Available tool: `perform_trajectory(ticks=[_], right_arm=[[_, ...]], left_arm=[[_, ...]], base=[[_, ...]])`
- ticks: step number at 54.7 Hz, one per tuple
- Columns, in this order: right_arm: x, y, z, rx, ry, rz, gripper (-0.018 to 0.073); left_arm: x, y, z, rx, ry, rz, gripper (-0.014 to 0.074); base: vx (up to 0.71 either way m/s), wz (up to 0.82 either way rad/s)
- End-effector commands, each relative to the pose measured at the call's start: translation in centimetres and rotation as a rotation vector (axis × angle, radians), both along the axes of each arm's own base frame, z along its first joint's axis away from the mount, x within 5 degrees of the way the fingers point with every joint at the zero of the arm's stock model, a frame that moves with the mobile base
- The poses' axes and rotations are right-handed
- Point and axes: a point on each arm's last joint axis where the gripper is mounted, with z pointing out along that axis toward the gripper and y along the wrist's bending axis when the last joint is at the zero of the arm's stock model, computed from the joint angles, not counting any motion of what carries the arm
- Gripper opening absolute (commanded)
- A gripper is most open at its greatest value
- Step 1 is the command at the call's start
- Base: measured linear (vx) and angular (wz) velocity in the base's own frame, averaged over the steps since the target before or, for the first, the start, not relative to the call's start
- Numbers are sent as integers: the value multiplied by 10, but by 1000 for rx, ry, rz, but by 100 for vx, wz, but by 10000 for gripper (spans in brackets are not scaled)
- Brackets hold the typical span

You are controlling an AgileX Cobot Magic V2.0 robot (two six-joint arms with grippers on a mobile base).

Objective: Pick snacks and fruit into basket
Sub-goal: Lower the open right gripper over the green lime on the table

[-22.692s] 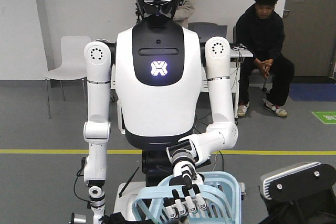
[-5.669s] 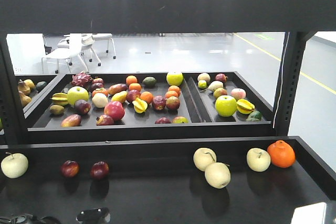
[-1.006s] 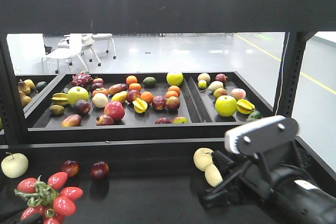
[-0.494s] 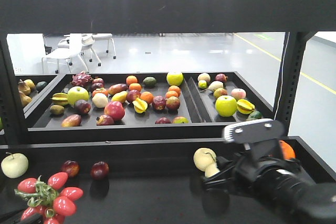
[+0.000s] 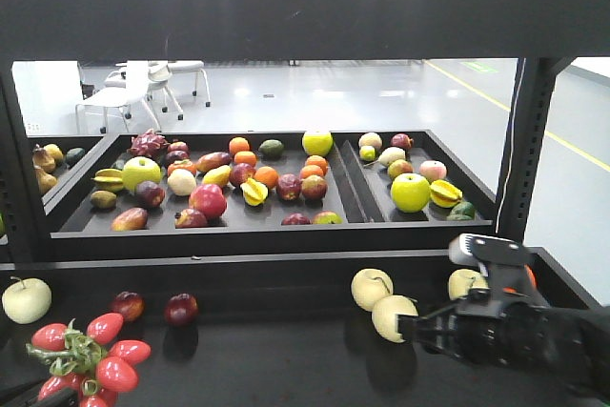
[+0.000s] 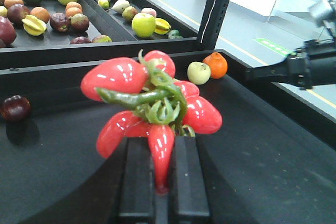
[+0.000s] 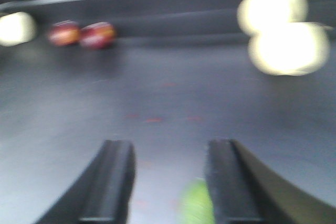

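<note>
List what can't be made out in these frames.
- Right wrist view: motion blur; green blob beside the right gripper, cut by the bottom edge, unidentifiable.
- Front view: bottom edge cuts off the left gripper; only its red bunch shows.
- Front view: right gripper's fingers dark against the dark shelf, opening unclear.
- The basket and snacks: in no view.

A bunch of glossy red fruits on a green stem (image 5: 86, 355) shows at the lower left, over the black lower shelf (image 5: 286, 369). On that shelf lie a pale apple (image 5: 26, 299), a dark red fruit (image 5: 127, 306) beside another (image 5: 180, 309), and two touching pale round fruits (image 5: 371, 289) (an orange (image 6: 216, 65) sits farther right). Behind, black trays (image 5: 345, 188) hold mixed fruit. White chairs (image 5: 129, 92) stand beyond.
</note>
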Motion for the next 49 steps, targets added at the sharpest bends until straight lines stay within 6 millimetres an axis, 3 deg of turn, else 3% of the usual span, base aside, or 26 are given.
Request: perform_trajectory(ticks=[1, 24, 49], right_arm=[[11, 4, 22, 58, -54, 8, 440], [26, 10, -30, 33, 134, 69, 442], [19, 19, -32, 32, 132, 228, 440]], left_arm=[[0, 1, 10, 38, -54, 7, 3], [0, 1, 10, 38, -54, 7, 3], [0, 1, 10, 38, -54, 7, 3]], base=[[0, 0], [0, 0], [0, 0]])
